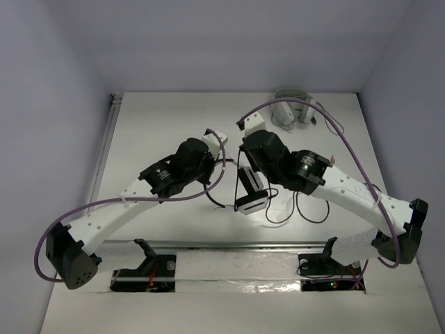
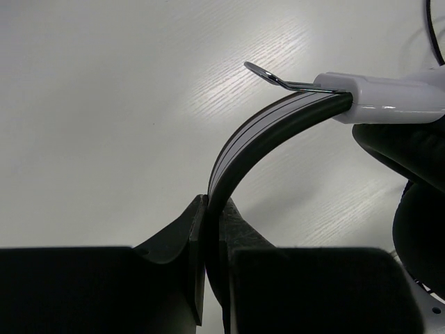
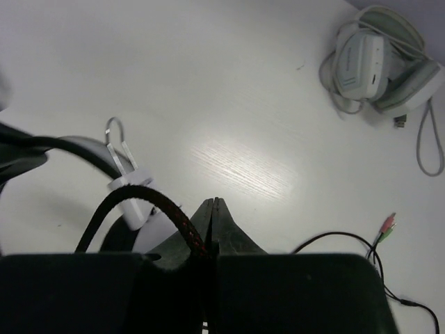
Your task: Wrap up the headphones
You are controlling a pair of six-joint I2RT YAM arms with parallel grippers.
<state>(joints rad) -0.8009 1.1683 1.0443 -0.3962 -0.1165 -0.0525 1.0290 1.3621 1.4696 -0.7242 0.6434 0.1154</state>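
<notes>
Now the headphones [image 1: 250, 189] sit in the middle of the table [image 1: 167, 118]. The left gripper [image 2: 207, 216] pinches the headband [image 2: 257, 132]. The right gripper [image 3: 213, 219], just beside it, squeezes the cable [image 3: 149, 202], which trails toward the near edge.

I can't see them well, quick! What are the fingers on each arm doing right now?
Left gripper: shut on the headband.
Right gripper: shut on the cable.
</notes>
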